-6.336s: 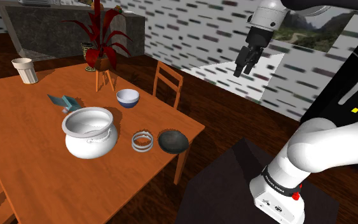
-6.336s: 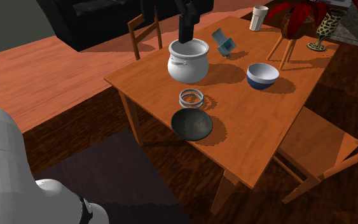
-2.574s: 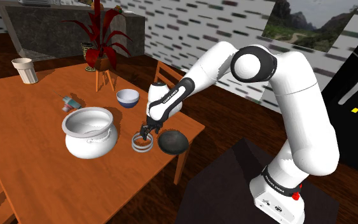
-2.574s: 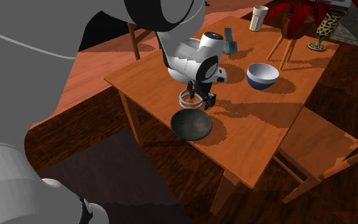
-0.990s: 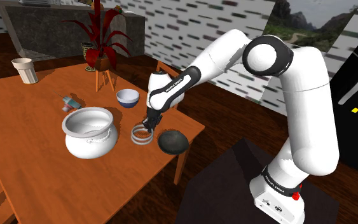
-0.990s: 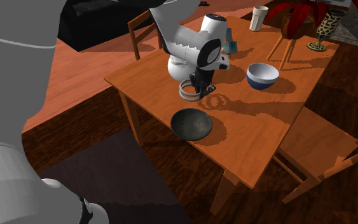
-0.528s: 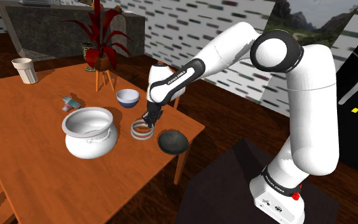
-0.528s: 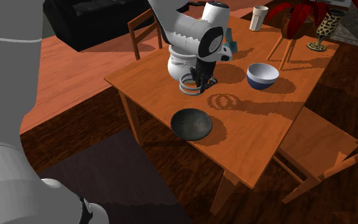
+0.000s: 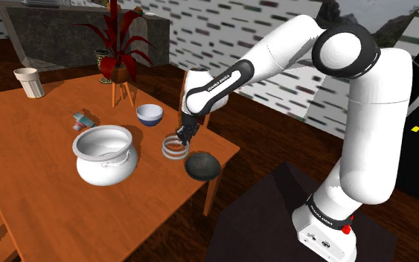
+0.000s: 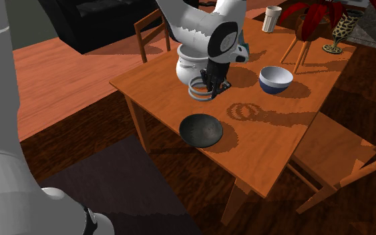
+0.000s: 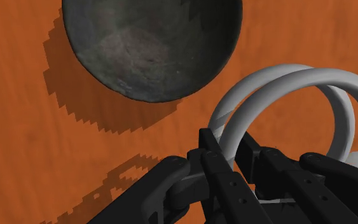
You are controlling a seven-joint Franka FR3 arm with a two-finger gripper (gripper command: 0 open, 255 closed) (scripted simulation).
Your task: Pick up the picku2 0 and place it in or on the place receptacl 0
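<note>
In the shoulder view the gripper (image 9: 183, 136) is pinching the grey ring (image 9: 173, 147) by its rim, above the table (image 9: 36, 193); in the second exterior view the dark bowl (image 10: 202, 129), likely the receptacle, is lying nearer the table's edge. In the wrist view that bowl is sitting beyond the fingertips.

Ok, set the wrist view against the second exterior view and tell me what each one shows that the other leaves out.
Wrist view: a close look at the black fingers clasping the tube of the grey ring.
Second exterior view: the white pot, blue bowl, cup, red plant, a chair and the black sofa.
Both: the gripper shut on the ring above the wooden table, with the dark bowl nearby.
</note>
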